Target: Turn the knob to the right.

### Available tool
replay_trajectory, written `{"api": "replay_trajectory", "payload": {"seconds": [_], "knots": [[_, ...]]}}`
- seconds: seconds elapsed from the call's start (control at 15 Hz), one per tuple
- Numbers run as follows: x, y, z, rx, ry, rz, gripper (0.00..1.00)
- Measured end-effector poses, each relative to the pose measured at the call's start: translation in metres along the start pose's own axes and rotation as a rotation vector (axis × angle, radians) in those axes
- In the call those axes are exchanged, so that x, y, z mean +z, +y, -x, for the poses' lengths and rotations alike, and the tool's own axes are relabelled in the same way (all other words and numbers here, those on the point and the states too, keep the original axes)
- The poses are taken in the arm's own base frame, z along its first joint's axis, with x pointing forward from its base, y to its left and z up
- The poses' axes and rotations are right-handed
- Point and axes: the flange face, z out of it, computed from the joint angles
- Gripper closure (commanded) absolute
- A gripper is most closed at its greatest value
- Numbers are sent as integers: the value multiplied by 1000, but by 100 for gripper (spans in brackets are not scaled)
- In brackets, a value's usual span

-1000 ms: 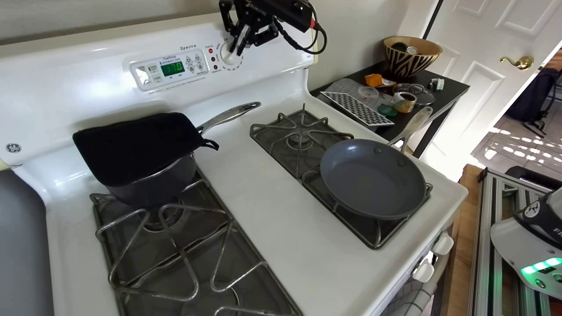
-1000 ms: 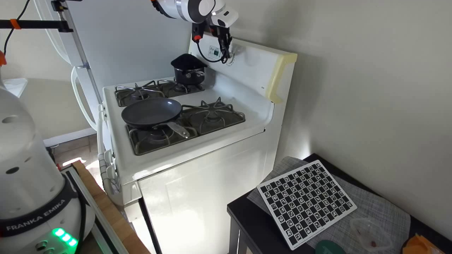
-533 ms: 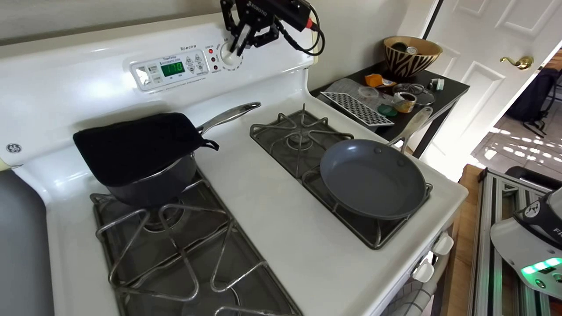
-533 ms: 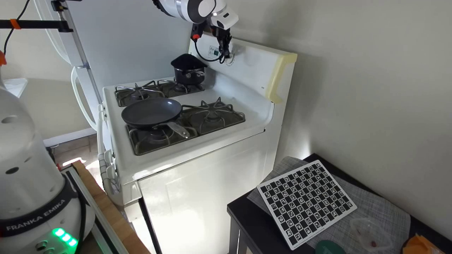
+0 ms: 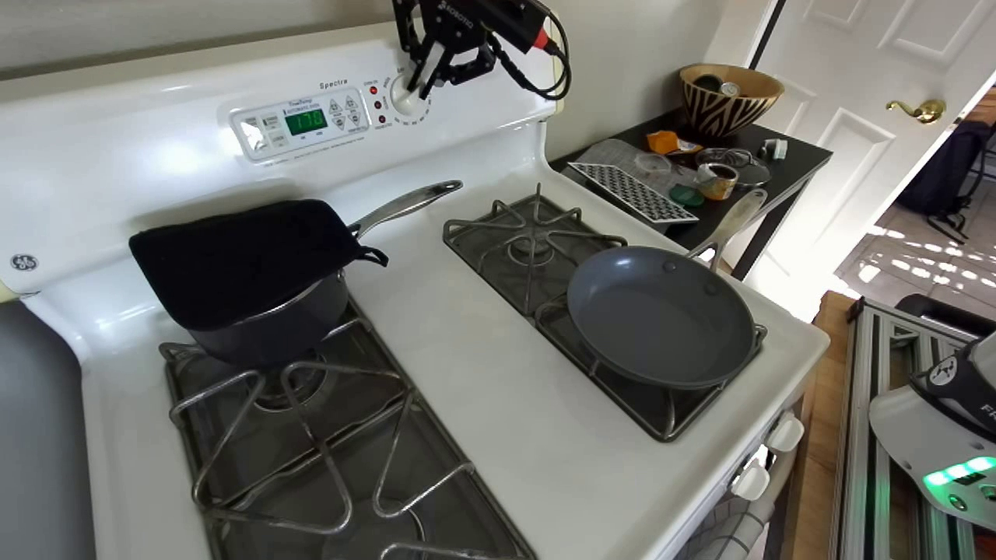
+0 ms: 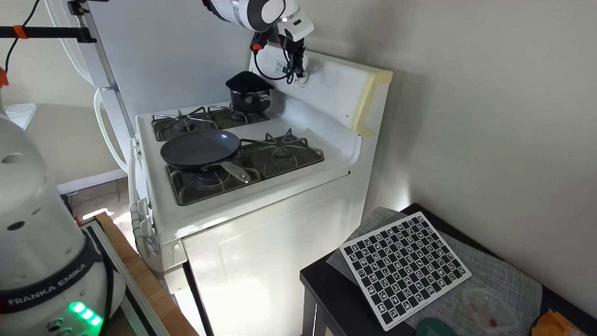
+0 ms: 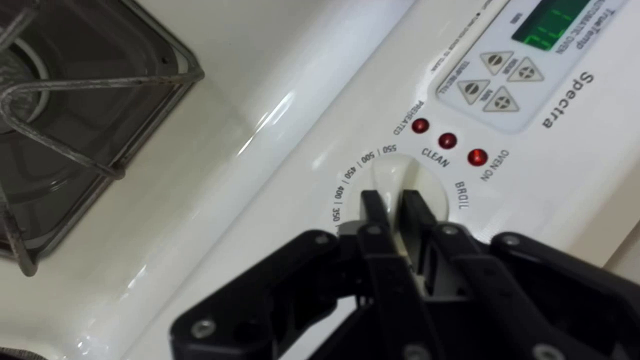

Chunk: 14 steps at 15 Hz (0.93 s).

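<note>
The knob [image 7: 395, 172] is a round white dial with a raised grip ridge, ringed by printed temperature marks. It sits on the stove's back panel, right of the green-lit display, and also shows in both exterior views [image 5: 402, 99] [image 6: 305, 78]. In the wrist view my gripper [image 7: 391, 197] has its two black fingers on either side of the ridge, closed on it. The ridge's end points near the 550 mark. The fingers hide the lower part of the dial. The gripper also shows in both exterior views [image 5: 420, 87] [image 6: 299, 74].
A lit red OVEN ON lamp [image 7: 477, 157] and the control display [image 7: 552, 22] are beside the knob. A pot with a black cloth [image 5: 241, 257] stands on the back burner below. A grey pan [image 5: 661, 319] sits on the front burner. A dark side table [image 5: 794, 159] holds a bowl and clutter.
The gripper body and its cable have turned slightly in both exterior views. The fingertips stay at the knob. How far the knob turned is too small to tell.
</note>
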Motion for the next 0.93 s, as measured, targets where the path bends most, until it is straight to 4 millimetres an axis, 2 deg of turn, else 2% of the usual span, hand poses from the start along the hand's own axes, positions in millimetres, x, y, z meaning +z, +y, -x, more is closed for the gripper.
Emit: {"api": "replay_trajectory", "payload": {"seconds": [0.13, 0.2, 0.27, 0.8, 0.87, 0.93], "knots": [[0, 0, 0, 18, 1, -2, 99], [0, 1, 0, 26, 1, -3, 69], [0, 1, 0, 31, 0, -6, 68], [7, 14, 2, -1, 14, 20, 6], [6, 14, 3, -28, 26, 27, 0], [4, 13, 3, -62, 43, 35, 0]]}}
